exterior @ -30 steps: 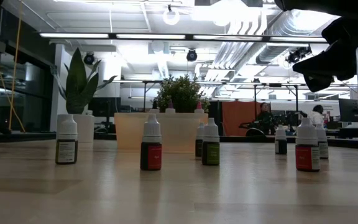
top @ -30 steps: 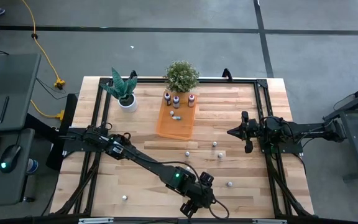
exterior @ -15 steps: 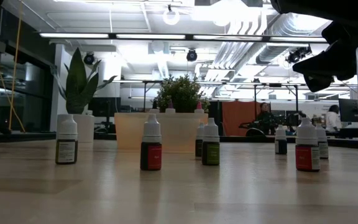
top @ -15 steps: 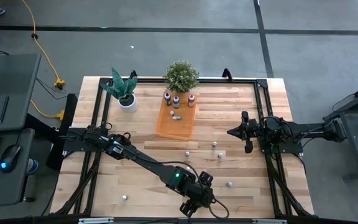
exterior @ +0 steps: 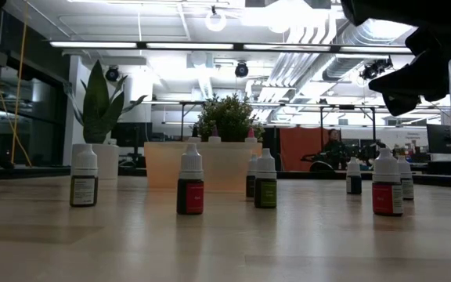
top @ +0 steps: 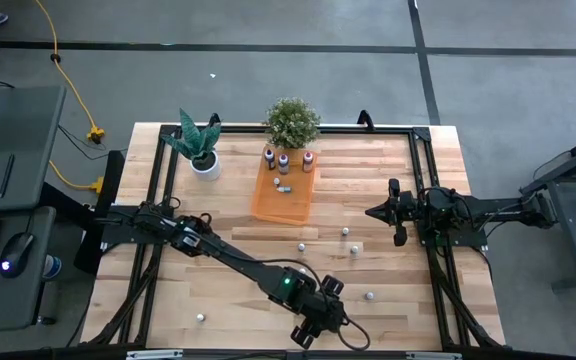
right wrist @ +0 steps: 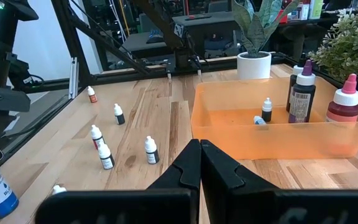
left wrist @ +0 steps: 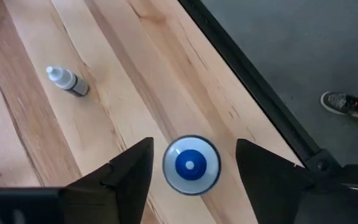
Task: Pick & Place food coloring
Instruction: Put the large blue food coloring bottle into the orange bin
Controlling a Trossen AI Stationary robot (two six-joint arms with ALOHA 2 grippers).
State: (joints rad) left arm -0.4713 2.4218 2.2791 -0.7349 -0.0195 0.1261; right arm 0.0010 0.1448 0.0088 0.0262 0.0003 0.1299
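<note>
Left gripper [left wrist: 191, 177] at table's near edge, fingers spread either side of upright blue food-coloring bottle [left wrist: 191, 165], not visibly touching it. Beyond, loose bottles [top: 301, 246] short of orange tray [top: 283, 190]. Right gripper [right wrist: 201, 163] pinched closed, empty, right of tray.

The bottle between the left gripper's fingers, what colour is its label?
Blue, on a white-capped bottle; the right wrist view shows the label best.
</note>
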